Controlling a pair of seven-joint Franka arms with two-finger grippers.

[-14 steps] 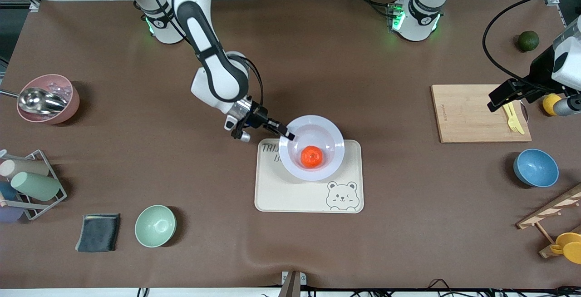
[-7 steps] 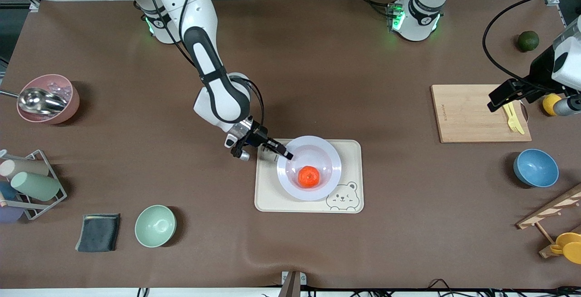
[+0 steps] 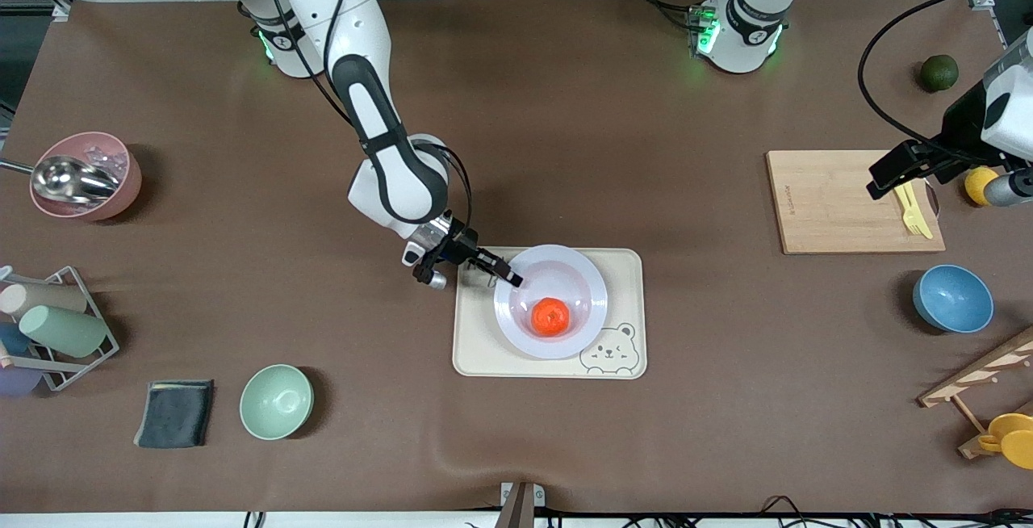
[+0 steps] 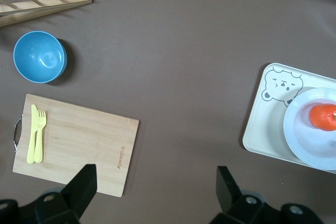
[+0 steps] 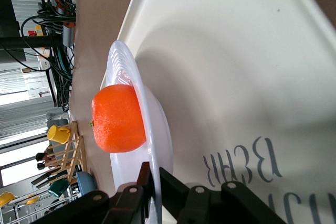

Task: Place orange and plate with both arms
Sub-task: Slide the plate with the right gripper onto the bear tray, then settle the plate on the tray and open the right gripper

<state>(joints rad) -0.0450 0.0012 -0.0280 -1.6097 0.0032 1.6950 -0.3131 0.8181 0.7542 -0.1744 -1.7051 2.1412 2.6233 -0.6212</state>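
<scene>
Presently the right pincer (image 3: 510, 274) is clenched on the rim of the plate (image 3: 584, 280), which carries the orange (image 3: 550, 316) and apparently rests on the bear tray (image 3: 484, 354). Next: release and withdraw cleanly. The left pincer (image 4: 155, 182) waits, released, over the cutting board (image 4: 79, 145).

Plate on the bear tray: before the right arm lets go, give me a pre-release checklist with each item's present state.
1. Plate lies over the cream tray, inside its edges: ok.
2. Plate fully seated flat on the tray: cannot tell; the right wrist view shows its rim just above the tray surface.
3. Orange sits in the plate's well, away from the rim: ok.
4. Right tool shut on the plate's rim at the edge toward the right arm's end: ok.
5. Left tool open, holding nothing, waiting above the wooden cutting board, away from the tray: ok.
6. Tray surface around the plate free of other items: ok.
</scene>
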